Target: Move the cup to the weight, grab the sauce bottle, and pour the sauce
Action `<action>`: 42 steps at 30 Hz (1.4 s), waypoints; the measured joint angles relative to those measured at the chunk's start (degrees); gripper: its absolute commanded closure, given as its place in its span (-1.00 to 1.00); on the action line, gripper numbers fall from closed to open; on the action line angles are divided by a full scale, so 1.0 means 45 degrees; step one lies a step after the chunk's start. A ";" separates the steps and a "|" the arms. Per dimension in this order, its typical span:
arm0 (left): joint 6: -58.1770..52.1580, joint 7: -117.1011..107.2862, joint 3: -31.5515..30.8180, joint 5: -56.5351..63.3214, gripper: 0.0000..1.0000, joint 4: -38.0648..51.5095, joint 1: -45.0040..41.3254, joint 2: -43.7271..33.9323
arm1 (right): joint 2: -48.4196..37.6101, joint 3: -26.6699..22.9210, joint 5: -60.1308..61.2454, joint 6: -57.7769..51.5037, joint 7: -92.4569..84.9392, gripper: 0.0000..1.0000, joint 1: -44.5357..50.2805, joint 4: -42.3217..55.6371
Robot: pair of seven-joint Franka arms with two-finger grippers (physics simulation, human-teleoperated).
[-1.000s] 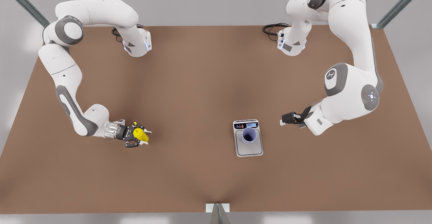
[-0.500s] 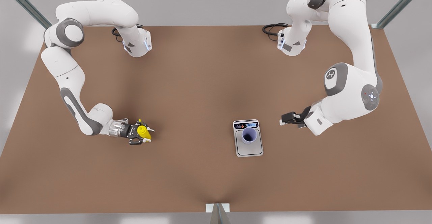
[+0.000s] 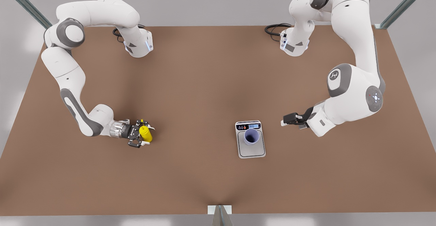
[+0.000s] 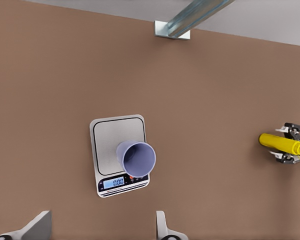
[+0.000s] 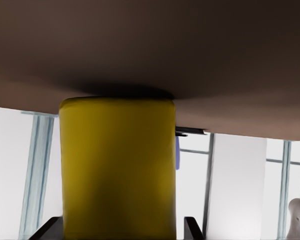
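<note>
sauce bottle (image 3: 146, 133) more upright, right hand (image 3: 139, 135) slightly back

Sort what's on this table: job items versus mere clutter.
Job: lavender-blue tapered cup standing on the flat silver-grey digital scale; yellow squeeze sauce bottle, standing between the right claw's open fingers; open left claw waiting beside the scale.
Not part of it: brown table; black cables at the arm bases; metal bracket on the table's edge.

One cup (image 3: 252, 136), one weight (image 3: 251, 149), one sauce bottle (image 3: 146, 133)
</note>
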 measured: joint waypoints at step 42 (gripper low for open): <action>0.0184 0.0147 0.0022 0.0075 -1.00 0.0087 0.0197 0.0000 | -0.2526 -0.2418 -0.6328 -0.2013 0.0063 -1.00 -0.0931 0.1176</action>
